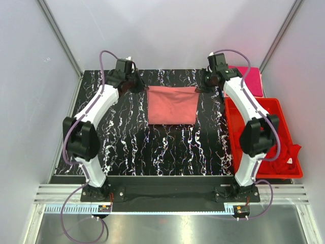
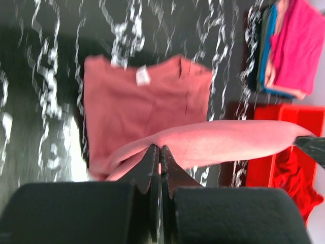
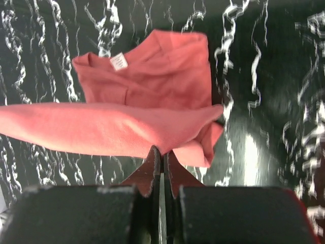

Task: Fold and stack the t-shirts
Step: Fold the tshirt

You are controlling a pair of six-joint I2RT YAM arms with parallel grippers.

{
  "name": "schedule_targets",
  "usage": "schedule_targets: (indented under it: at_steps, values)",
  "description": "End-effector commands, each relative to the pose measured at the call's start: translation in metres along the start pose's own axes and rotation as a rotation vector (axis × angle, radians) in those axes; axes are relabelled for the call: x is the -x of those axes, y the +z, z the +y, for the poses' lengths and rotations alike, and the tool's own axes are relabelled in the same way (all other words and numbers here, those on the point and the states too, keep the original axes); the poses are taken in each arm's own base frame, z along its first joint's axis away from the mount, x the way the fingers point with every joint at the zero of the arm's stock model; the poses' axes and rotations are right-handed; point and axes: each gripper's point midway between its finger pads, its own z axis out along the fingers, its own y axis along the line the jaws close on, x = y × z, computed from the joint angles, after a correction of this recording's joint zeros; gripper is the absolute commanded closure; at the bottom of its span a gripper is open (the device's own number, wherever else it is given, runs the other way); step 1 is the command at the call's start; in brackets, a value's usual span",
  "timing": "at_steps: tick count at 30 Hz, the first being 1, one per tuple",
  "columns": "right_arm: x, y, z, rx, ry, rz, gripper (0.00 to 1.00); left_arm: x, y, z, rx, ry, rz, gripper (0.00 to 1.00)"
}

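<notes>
The left gripper (image 1: 138, 86) was pinched shut on one far corner of the salmon-pink t-shirt (image 1: 172, 104). The shirt stretched across to the right gripper (image 1: 205, 86), clamped on the other corner, with its lower part lying on the marbled table (image 1: 132, 147). Its white neck label (image 3: 119, 61) was too blurred to read. Far right, a magenta-pink t-shirt (image 1: 252, 79) lay folded behind the red bin (image 1: 282, 101), which held what looked like a crumpled red t-shirt (image 1: 284, 152).

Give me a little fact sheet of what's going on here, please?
salmon t-shirt: partly folded, far edge lifted off the table
left gripper: shut on one end of that edge
right gripper: shut on the other end
folded pile: far right corner, magenta on top
red bin: right side, crumpled red t-shirt inside
</notes>
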Motion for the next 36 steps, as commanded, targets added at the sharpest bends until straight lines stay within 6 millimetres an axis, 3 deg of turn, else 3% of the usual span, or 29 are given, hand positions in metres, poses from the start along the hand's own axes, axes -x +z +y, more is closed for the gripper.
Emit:
schedule_targets:
  at_steps: [1, 4, 5, 8, 9, 10, 11, 13, 15, 16, 19, 20, 23, 24, 25, 26, 27, 28, 29, 30, 31, 33, 34, 36]
  values:
    - [0.017, 0.023, 0.002, 0.056, -0.032, 0.017, 1.00, 0.042, 0.013, -0.017, -0.113, 0.022, -0.072, 1.00]
    - [0.032, 0.038, 0.003, 0.091, -0.014, 0.000, 1.00, 0.051, 0.046, -0.011, -0.141, 0.001, -0.063, 1.00]
    - [0.032, 0.052, -0.002, 0.088, -0.008, 0.013, 1.00, 0.056, 0.062, -0.010, -0.154, -0.008, -0.064, 1.00]
    - [0.042, 0.076, -0.009, 0.089, 0.004, 0.014, 0.97, 0.064, 0.083, -0.009, -0.183, -0.017, -0.061, 1.00]
    - [0.044, 0.082, -0.010, 0.099, 0.011, 0.021, 0.96, 0.057, 0.105, 0.002, -0.173, -0.028, -0.035, 1.00]
    - [0.053, 0.083, -0.007, 0.116, 0.004, 0.003, 0.95, 0.060, 0.112, 0.007, -0.175, -0.038, -0.034, 1.00]
    - [0.050, 0.100, -0.015, 0.115, 0.014, 0.024, 0.94, 0.070, 0.118, 0.003, -0.198, -0.047, -0.053, 1.00]
    - [0.054, 0.117, -0.015, 0.144, 0.015, 0.037, 0.91, 0.069, 0.138, 0.017, -0.209, -0.073, -0.036, 0.93]
    - [0.061, 0.127, -0.021, 0.148, 0.030, 0.027, 0.87, 0.079, 0.150, 0.021, -0.223, -0.093, -0.061, 0.75]
    - [0.065, 0.136, -0.023, 0.156, 0.032, 0.018, 0.78, 0.085, 0.152, 0.024, -0.233, -0.093, -0.076, 0.62]
    - [0.086, 0.142, -0.025, 0.200, 0.029, -0.026, 0.56, 0.110, 0.154, 0.023, -0.262, -0.070, -0.143, 0.45]
    - [0.086, 0.141, -0.029, 0.187, 0.036, -0.016, 0.45, 0.114, 0.152, 0.025, -0.260, -0.063, -0.148, 0.44]
    - [0.088, 0.130, -0.042, 0.141, 0.029, -0.009, 0.38, 0.121, 0.133, 0.027, -0.247, -0.036, -0.164, 0.42]
    - [0.076, 0.131, -0.049, 0.135, 0.015, 0.027, 0.37, 0.121, 0.129, 0.030, -0.228, -0.027, -0.172, 0.42]
    - [0.075, 0.122, -0.048, 0.139, 0.000, 0.026, 0.32, 0.108, 0.130, 0.038, -0.203, -0.016, -0.151, 0.41]
    - [0.069, 0.121, -0.050, 0.135, -0.010, 0.041, 0.31, 0.111, 0.115, 0.029, -0.214, -0.001, -0.168, 0.41]
    - [0.049, 0.126, -0.057, 0.130, -0.019, 0.094, 0.31, 0.104, 0.110, 0.028, -0.217, 0.003, -0.159, 0.41]
    - [0.044, 0.122, -0.057, 0.138, -0.028, 0.106, 0.31, 0.079, 0.116, 0.037, -0.201, -0.004, -0.110, 0.41]
    - [0.037, 0.122, -0.059, 0.139, -0.031, 0.125, 0.32, 0.079, 0.104, 0.026, -0.235, 0.013, -0.127, 0.41]
    - [0.019, 0.126, -0.063, 0.144, -0.023, 0.173, 0.35, 0.067, 0.103, 0.023, -0.253, 0.016, -0.101, 0.41]
    - [0.015, 0.124, -0.063, 0.155, -0.027, 0.180, 0.36, 0.042, 0.108, 0.026, -0.249, 0.020, -0.054, 0.41]
    - [-0.003, 0.128, -0.066, 0.168, -0.017, 0.223, 0.40, 0.025, 0.105, 0.019, -0.267, 0.046, -0.030, 0.41]
    - [-0.002, 0.127, -0.066, 0.170, -0.021, 0.209, 0.40, 0.006, 0.109, 0.019, -0.262, 0.064, 0.006, 0.41]
    - [-0.013, 0.130, -0.071, 0.162, -0.010, 0.229, 0.39, -0.013, 0.113, 0.023, -0.241, 0.068, 0.049, 0.41]
